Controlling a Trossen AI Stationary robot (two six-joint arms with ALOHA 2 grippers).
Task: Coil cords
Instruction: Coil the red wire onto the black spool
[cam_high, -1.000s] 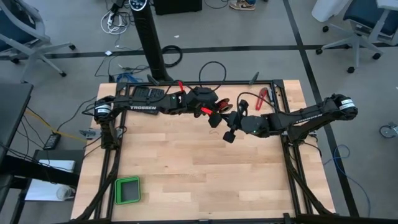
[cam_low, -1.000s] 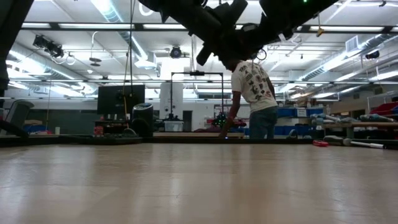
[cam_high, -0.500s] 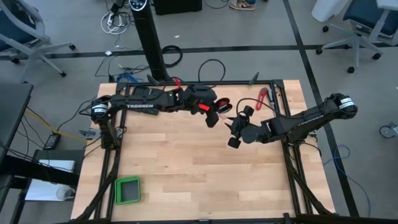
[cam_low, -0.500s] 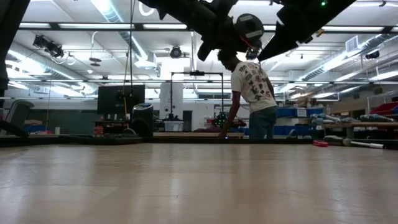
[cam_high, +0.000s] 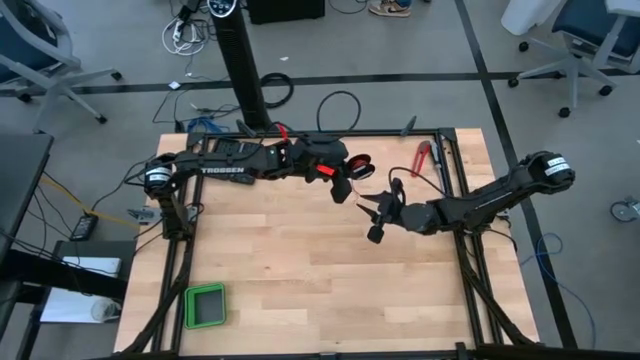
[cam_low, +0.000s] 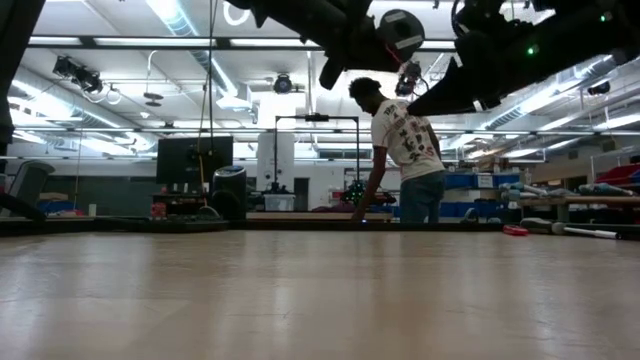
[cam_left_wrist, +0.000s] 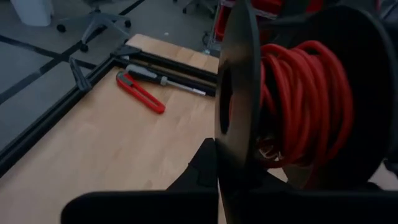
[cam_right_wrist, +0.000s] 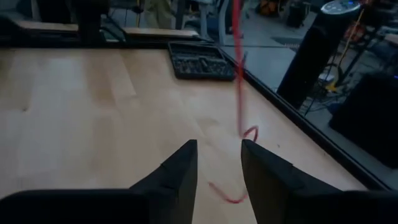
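Note:
A black spool (cam_left_wrist: 292, 93) wound with the red cord (cam_left_wrist: 305, 106) hangs above the table's far middle, with my left gripper (cam_high: 343, 187) shut on it. From it a loose red strand (cam_right_wrist: 237, 74) hangs down, its end (cam_right_wrist: 247, 133) curled in the air. My right gripper (cam_right_wrist: 217, 171) stands open just right of and nearer than the spool (cam_high: 358, 166), high over the wood. Its fingers point at the strand and touch nothing. In the low view the spool (cam_low: 400, 30) shows near the top. My left gripper pinches the spool's near flange (cam_left_wrist: 233, 146) at its rim, which runs down between the two fingers (cam_left_wrist: 202, 168). The spool is lifted clear of the table, its axis about level, with the wound cord beside the fingers.
A red-handled hand tool (cam_high: 422, 158) lies by the far right frame rail. A black socket case (cam_right_wrist: 199, 61) sits at the far left under my left arm. A green tray (cam_high: 205, 305) stands at the near left corner. A person (cam_low: 405, 150) stands beyond the table.
My right gripper has opened, drawn away from the spool toward the table's near edge and sunk lower. My left gripper has kept the spool almost still; in the low view the spool now shows clear of the right arm.

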